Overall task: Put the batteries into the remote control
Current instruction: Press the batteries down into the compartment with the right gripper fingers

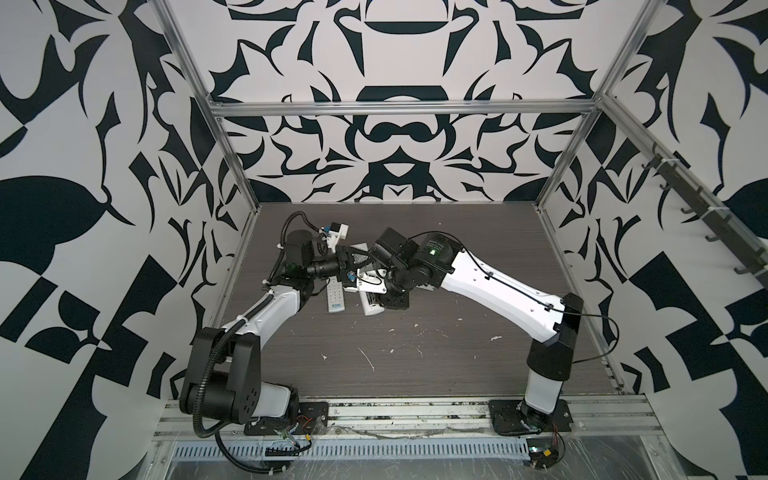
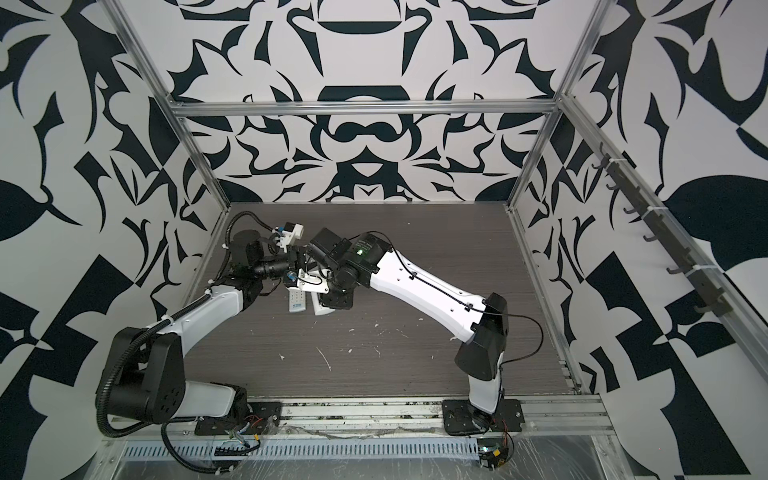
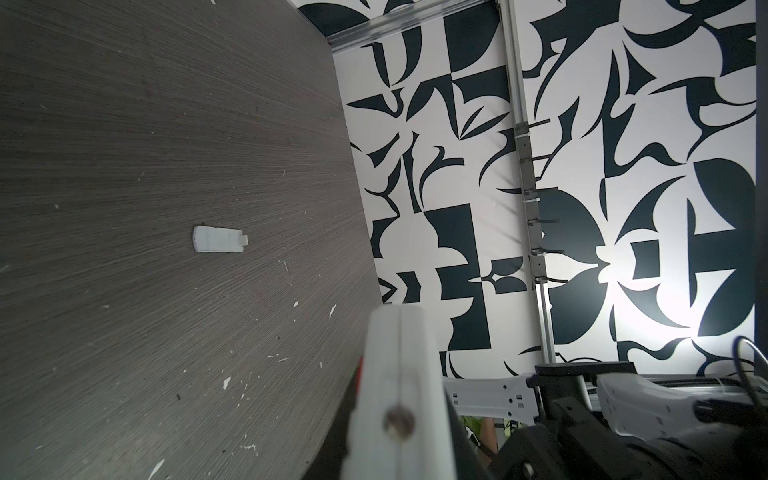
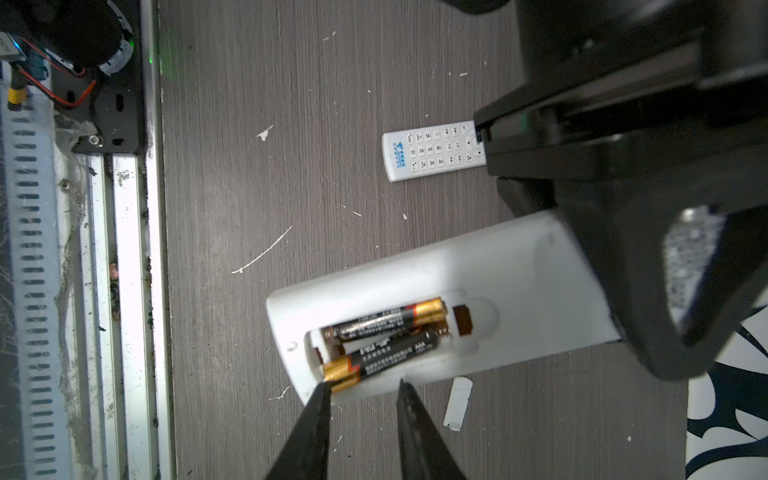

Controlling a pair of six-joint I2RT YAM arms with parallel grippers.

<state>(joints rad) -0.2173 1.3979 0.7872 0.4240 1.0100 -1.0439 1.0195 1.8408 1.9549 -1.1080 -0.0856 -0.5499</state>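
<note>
In the upturned remote (image 4: 478, 270), two batteries (image 4: 386, 322), right gripper (image 4: 362, 383) parted, empty, left gripper (image 3: 399, 328) closed.

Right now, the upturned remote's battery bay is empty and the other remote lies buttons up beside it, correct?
Not empty. The right wrist view shows two batteries lying in the open bay of the upturned remote. The other remote does lie buttons up beside it.

One battery (image 4: 386, 353) in the remote (image 4: 478, 270) reads "AAA".
</note>
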